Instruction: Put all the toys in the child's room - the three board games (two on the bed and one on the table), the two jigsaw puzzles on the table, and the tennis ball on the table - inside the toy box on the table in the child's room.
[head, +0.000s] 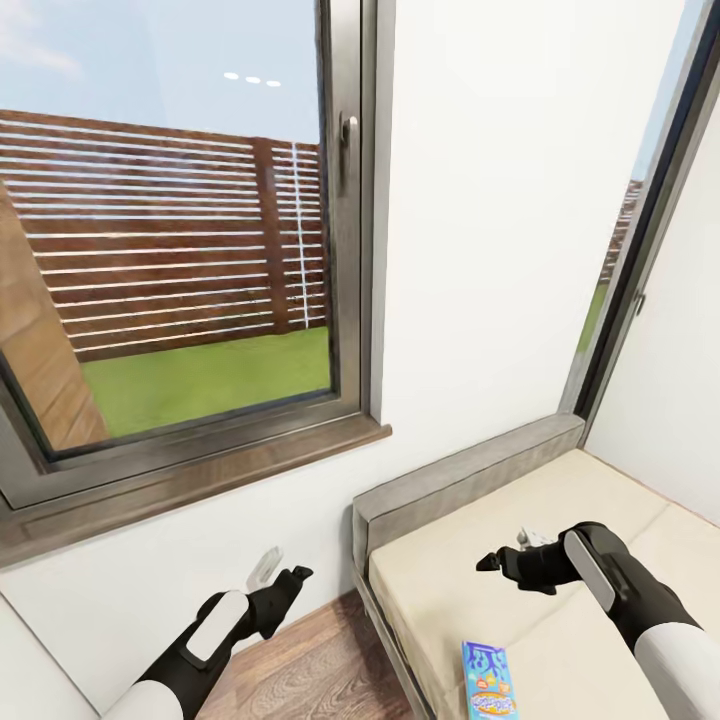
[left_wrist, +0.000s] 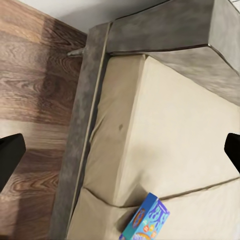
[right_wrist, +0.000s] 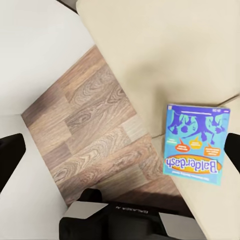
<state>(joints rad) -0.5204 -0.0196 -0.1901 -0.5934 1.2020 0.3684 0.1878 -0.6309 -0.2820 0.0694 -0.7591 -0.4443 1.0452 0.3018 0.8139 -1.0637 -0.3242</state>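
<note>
A blue board game (head: 488, 680) box lies flat on the bed (head: 470, 610), near the beige mattress's front edge. My right gripper (head: 502, 556) hovers open above the mattress, a little beyond the box and apart from it. In the right wrist view the board game (right_wrist: 195, 144) reads "Balderdash" and sits off to one side of the open gripper (right_wrist: 120, 152). My left gripper (head: 284, 579) hangs open over the wood floor beside the bed frame. The left wrist view shows the bed (left_wrist: 170, 130) and one end of the board game (left_wrist: 146, 219).
A grey headboard (head: 460, 475) backs onto a white wall. A large window (head: 170, 250) with a dark sill lies to the left and a narrow window (head: 640, 250) to the right. Wood-plank floor (head: 310, 670) runs between wall and bed. My own dark base (right_wrist: 130, 220) shows below the box.
</note>
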